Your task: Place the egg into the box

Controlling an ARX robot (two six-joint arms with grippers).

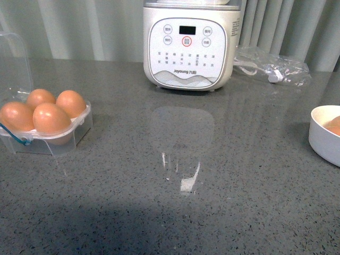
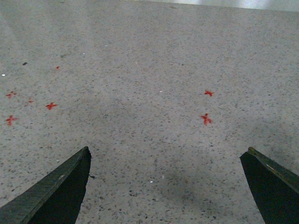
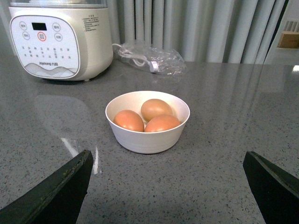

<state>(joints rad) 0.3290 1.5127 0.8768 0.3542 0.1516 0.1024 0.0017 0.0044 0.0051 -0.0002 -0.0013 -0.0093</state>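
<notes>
The clear box [image 1: 74,133] stands at the left of the grey counter with its lid up and all its cells holding brown eggs [image 1: 50,118]. A white bowl [image 3: 147,139] holds three more brown eggs [image 3: 160,123]; in the front view it shows at the right edge [image 1: 321,141]. My right gripper [image 3: 167,158] is open and empty, a little short of the bowl and facing it. My left gripper [image 2: 166,156] is open and empty over bare counter with small red marks. Neither arm shows in the front view.
A white Joyoung cooker [image 1: 188,45] stands at the back middle of the counter. A clear plastic bag [image 1: 273,66] with a cord lies to its right. Grey curtains hang behind. Bare counter lies between box and bowl.
</notes>
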